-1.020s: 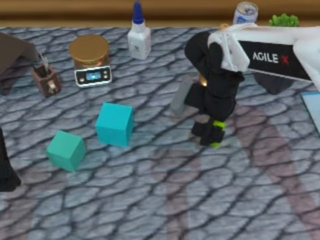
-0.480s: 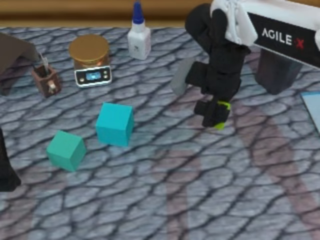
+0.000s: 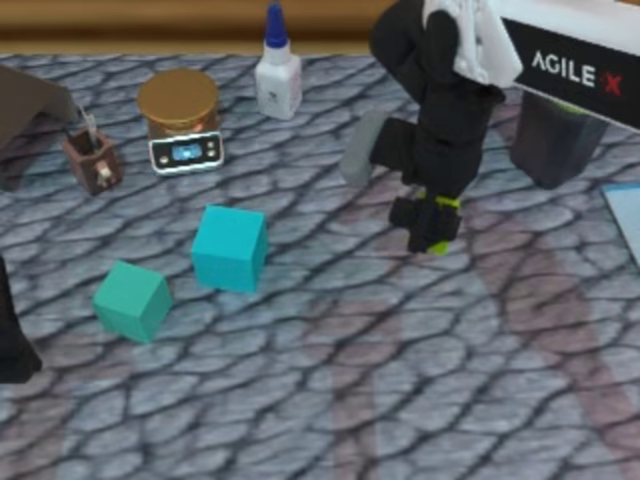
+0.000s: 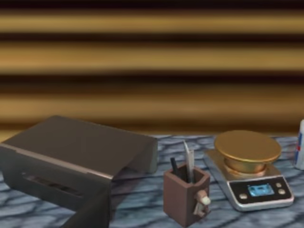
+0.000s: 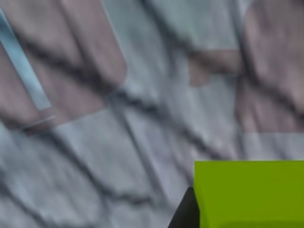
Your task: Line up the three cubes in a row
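Observation:
The cyan-blue cube [image 3: 230,248] rests left of the table's middle. The teal-green cube [image 3: 132,299] sits just left of it and nearer the front, a small gap between them. My right gripper [image 3: 432,225] hangs above the table at centre right, shut on the small lime-green cube [image 3: 438,246], of which only slivers show between the black fingers. In the right wrist view the lime-green cube [image 5: 249,192] fills one corner, with stone-patterned table behind it. My left arm [image 3: 8,345] stays parked at the left edge.
Along the back stand a brown pen holder [image 3: 93,160], a gold-topped scale [image 3: 180,125], a glue bottle [image 3: 277,70] and a can [image 3: 490,25]. A dark box [image 3: 25,110] sits at back left. A pale blue item [image 3: 625,215] lies at the right edge.
My right gripper has carried the lime-green cube toward the back of the table and a little to the right. Both other cubes have stayed put.

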